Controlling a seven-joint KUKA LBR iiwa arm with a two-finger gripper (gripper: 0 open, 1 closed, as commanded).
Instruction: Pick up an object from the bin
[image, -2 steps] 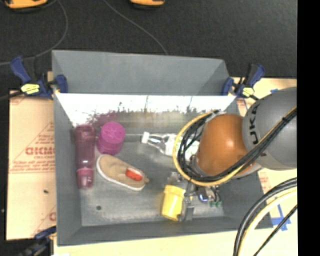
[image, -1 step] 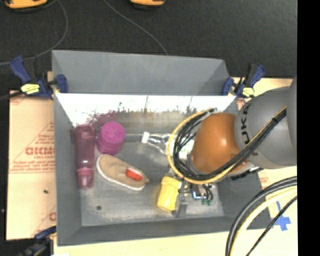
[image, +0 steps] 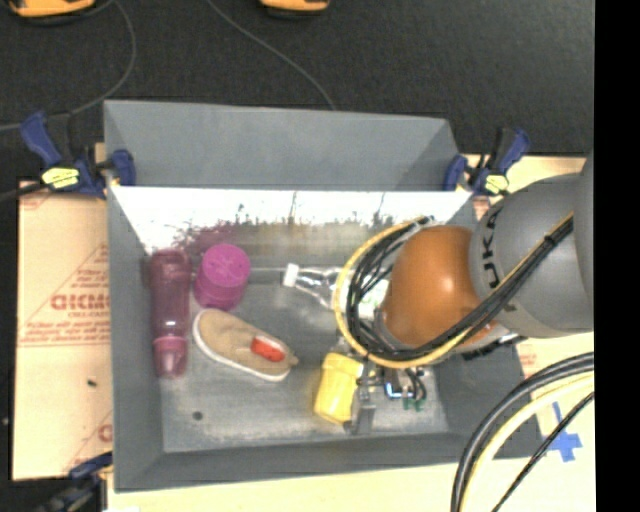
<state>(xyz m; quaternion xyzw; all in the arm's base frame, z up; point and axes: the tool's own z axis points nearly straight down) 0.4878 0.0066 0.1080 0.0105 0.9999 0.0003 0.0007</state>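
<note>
My gripper (image: 362, 408) is low in the front right part of the bin, mostly hidden under the arm's orange cover. Directly to its left, touching or nearly touching it, is a small yellow block-shaped thing (image: 336, 388), standing a little tilted. I cannot tell whether that yellow thing is in the gripper or only beside it. A clear plastic bottle (image: 312, 283) lies behind it, its right end hidden under the cover. A beige slipper with a red patch inside (image: 243, 346) lies to the left of the yellow thing.
A magenta cup (image: 222, 275) and a purple bottle (image: 168, 310) lie at the bin's left side. The arm with its cables covers the right part of the bin. The floor along the front wall on the left is bare.
</note>
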